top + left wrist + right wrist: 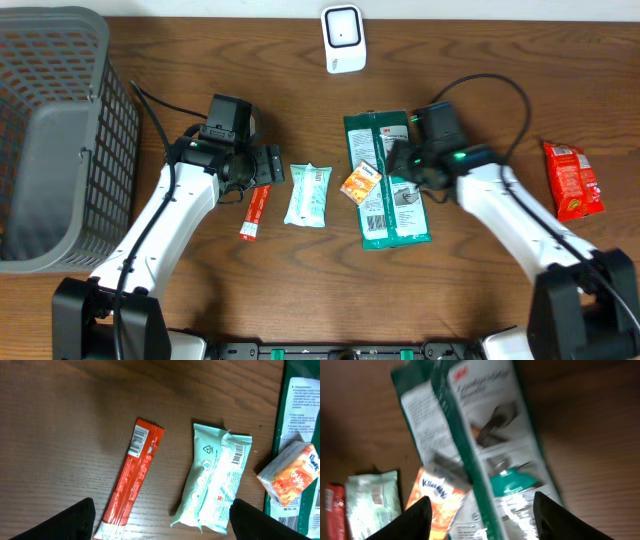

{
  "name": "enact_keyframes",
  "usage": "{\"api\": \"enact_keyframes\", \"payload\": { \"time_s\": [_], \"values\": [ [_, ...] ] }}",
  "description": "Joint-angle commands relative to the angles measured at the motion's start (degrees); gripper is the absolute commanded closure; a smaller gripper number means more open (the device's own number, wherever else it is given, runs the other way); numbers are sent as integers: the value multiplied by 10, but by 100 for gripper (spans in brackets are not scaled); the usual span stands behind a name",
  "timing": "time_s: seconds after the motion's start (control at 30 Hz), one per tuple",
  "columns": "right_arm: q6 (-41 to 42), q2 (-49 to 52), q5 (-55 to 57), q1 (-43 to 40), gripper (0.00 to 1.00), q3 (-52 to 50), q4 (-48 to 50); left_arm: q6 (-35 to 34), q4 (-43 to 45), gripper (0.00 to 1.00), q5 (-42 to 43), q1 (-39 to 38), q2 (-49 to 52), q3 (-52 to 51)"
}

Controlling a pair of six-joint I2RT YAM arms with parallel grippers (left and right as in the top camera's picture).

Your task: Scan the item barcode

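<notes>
A white barcode scanner point(342, 38) stands at the back of the table. On the table lie a red stick packet point(254, 212) point(132, 477), a mint wipes pack point(307, 194) point(215, 480), an orange tissue pack point(362, 181) point(437, 497) and a green-and-white packet point(390, 215) point(485, 425). My left gripper point(262, 165) point(162, 520) hangs open over the stick packet and the wipes pack, holding nothing. My right gripper point(395, 160) point(482, 520) is open above the green packet and the tissue pack. The right wrist view is blurred.
A grey mesh basket point(50, 130) fills the left side of the table. A red snack bag point(572, 180) lies at the far right. Black cables trail behind both arms.
</notes>
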Motion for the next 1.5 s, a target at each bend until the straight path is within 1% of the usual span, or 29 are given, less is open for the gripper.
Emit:
{"api": "enact_keyframes", "payload": {
  "time_s": [0.0,0.03,0.07,0.1,0.13,0.17,0.23,0.3,0.33,0.43,0.5,0.6,0.7,0.77,0.9,1.13,1.17,1.27,1.33,1.47],
  "values": [
    [-58,-31,-29,-72,34,1,-2,3,5,1,0,1,0,4],
    [-62,-31,-39,-92,31,1,-2,3,11,1,15,1,0,4],
    [-66,-31,-50,-118,28,0,-2,6,22,8,44,0,1,4],
    [-67,-31,-54,-136,26,0,-2,16,32,12,77,-1,2,4],
    [-74,-31,-59,-151,23,0,-3,30,43,18,115,-2,2,4],
    [-81,-31,-66,-166,17,0,-3,42,54,21,157,-2,2,4],
    [-86,-31,-75,-195,9,0,-9,42,71,23,206,-8,4,5],
    [-85,-31,-74,-210,1,0,-25,42,85,24,230,-17,5,5],
    [-85,-31,-74,-219,1,0,-42,42,108,24,245,-36,9,5],
    [-85,-31,-75,-221,1,0,-51,46,152,26,250,-79,22,4],
    [-85,-31,-74,-221,1,0,-51,87,196,27,246,-126,42,4],
    [-85,-31,-74,-221,1,0,-51,109,217,29,188,-165,70,5],
    [-85,-31,-74,-221,1,0,-51,133,220,35,131,-186,99,4],
    [-85,-31,-74,-221,1,0,-51,149,229,40,129,-191,118,4],
    [-85,-31,-74,-221,1,0,-51,172,245,40,129,-188,148,4],
    [-85,-31,-74,-221,1,0,-51,181,276,41,135,-177,168,5],
    [-85,-31,-74,-221,1,0,-51,181,280,41,145,-174,170,5],
    [-85,-31,-74,-221,1,0,-51,175,301,41,220,-148,183,8],
    [-85,-31,-74,-221,1,0,-51,157,303,41,242,-132,192,11],
    [-85,-31,-74,-221,1,0,-51,158,304,41,248,-128,206,11]
  ]
}}
